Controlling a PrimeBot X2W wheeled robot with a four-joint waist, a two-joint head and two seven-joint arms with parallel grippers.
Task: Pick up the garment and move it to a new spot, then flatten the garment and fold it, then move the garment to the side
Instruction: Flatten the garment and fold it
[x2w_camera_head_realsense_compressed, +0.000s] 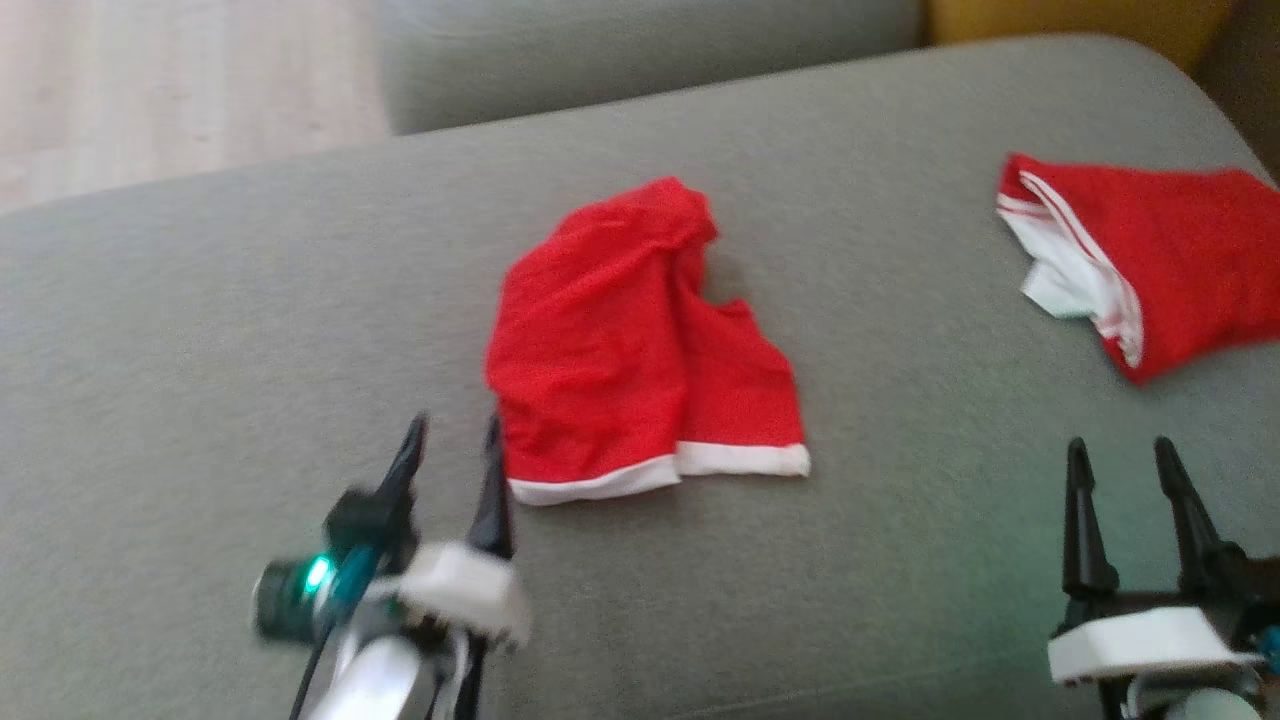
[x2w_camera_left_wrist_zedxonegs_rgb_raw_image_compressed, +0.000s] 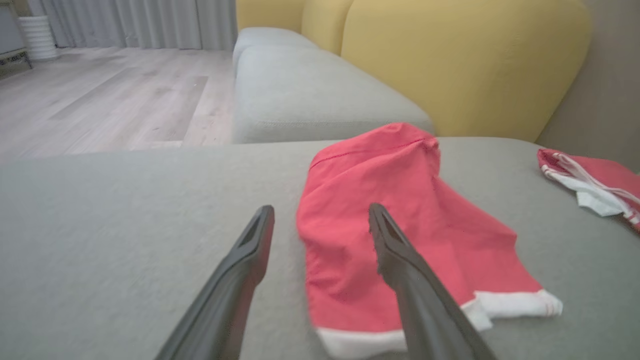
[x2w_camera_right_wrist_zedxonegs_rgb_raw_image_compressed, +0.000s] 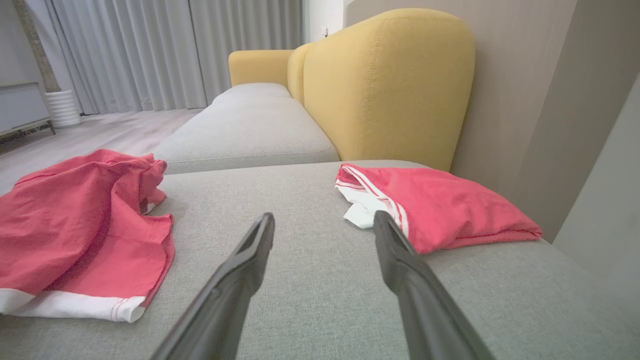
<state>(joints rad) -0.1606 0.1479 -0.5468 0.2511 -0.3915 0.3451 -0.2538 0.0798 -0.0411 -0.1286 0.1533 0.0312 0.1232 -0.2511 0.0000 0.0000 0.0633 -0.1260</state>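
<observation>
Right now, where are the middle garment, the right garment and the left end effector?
middle garment (x2w_camera_head_realsense_compressed: 600, 340), head view, centre of the red cloth
right garment (x2w_camera_head_realsense_compressed: 1180, 250), head view, its red top face
left end effector (x2w_camera_head_realsense_compressed: 455, 428), head view, midway between fingertips

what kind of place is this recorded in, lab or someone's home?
Probably a home living room, or a mock-up of one. The work surface is a grey sofa seat with yellow backrests. Floor-length curtains hang over a pale wood floor.

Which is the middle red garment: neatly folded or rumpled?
Rumpled: the middle red garment lies on the grey cushion with its far end bunched up and creases across it.
</observation>
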